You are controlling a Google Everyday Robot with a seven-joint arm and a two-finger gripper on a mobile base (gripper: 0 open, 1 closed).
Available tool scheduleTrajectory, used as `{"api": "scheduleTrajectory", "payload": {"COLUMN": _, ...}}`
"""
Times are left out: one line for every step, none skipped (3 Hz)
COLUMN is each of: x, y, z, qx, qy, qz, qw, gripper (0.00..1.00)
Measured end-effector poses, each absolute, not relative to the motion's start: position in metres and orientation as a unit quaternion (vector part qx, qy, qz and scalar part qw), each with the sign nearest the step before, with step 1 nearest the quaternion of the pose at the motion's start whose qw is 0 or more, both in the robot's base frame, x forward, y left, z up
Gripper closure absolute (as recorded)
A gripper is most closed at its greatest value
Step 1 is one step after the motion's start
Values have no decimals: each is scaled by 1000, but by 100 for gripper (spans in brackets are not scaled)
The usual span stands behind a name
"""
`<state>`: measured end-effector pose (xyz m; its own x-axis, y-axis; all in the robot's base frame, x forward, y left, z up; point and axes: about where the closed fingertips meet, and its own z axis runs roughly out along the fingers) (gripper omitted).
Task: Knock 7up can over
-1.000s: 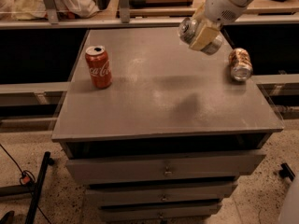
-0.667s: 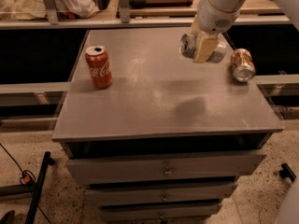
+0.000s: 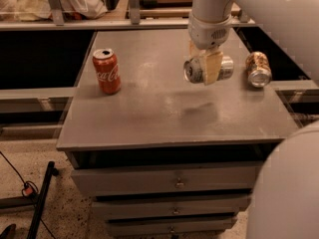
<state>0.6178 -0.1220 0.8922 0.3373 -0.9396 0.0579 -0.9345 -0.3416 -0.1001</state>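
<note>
In the camera view, your pale two-finger gripper (image 3: pixel 205 67) is hanging over the right half of the grey flat-topped drawer cabinet (image 3: pixel 149 108). Its tan fingers (image 3: pixel 214 66) are pinching the silvery-white 7up can (image 3: pixel 193 69) across its middle. The can is lying sideways in that grip, one silver end turned toward the camera, clear of the surface and casting a dim shadow (image 3: pixel 199 114) on the tabletop below. A red Coca-Cola can (image 3: pixel 106 71) is standing upright near the left edge, well apart. An orange-brown patterned can (image 3: pixel 258 68) is lying on its side near the right edge, just beside the held can.
</note>
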Motion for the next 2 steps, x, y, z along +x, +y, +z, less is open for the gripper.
{"api": "scheduleTrajectory", "payload": {"x": 619, "y": -119, "z": 891, "qx": -821, "qy": 568, "qz": -53, "qw": 24, "gripper": 36}}
{"api": "scheduleTrajectory", "payload": {"x": 624, "y": -117, "z": 890, "qx": -821, "qy": 567, "qz": -57, "qw": 32, "gripper": 14}}
